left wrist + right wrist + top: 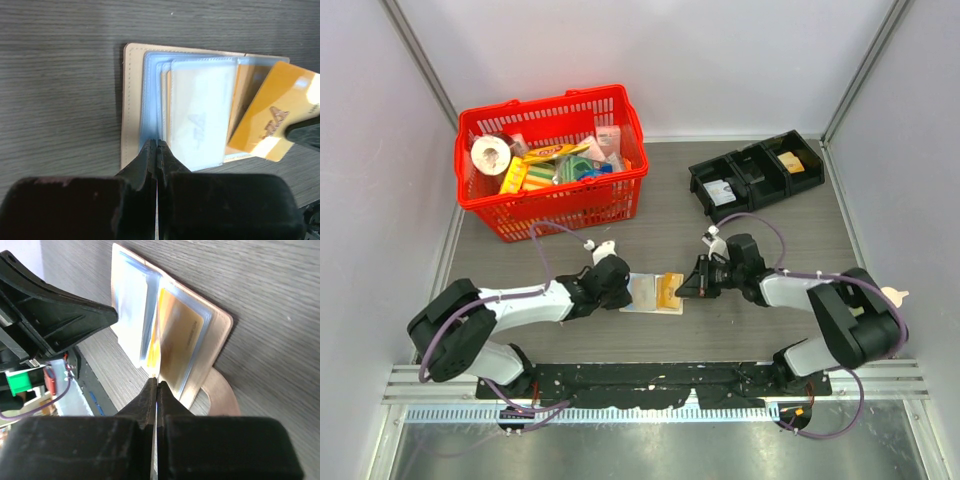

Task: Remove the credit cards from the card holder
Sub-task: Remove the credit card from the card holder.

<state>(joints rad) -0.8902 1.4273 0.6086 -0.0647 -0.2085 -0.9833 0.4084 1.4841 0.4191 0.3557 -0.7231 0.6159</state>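
The tan card holder (pixel 645 294) lies open on the table between the two arms, its pale blue sleeves (pixel 200 115) facing up. My left gripper (pixel 157 143) is shut, and its tips rest on the near edge of the left-hand sleeves. A yellow-orange credit card (pixel 272 117) sticks out of the right side at a tilt. My right gripper (pixel 157 383) is shut on that card's edge (pixel 154 352). In the top view the right gripper (pixel 686 286) sits at the holder's right edge and the left gripper (pixel 621 291) at its left edge. Another orange card (pixel 245 90) shows inside a sleeve.
A red basket (pixel 552 160) full of items stands at the back left. A black three-part tray (pixel 757 172) sits at the back right. The holder's closure tab (pixel 222 395) curls out beside the right gripper. White walls enclose the table.
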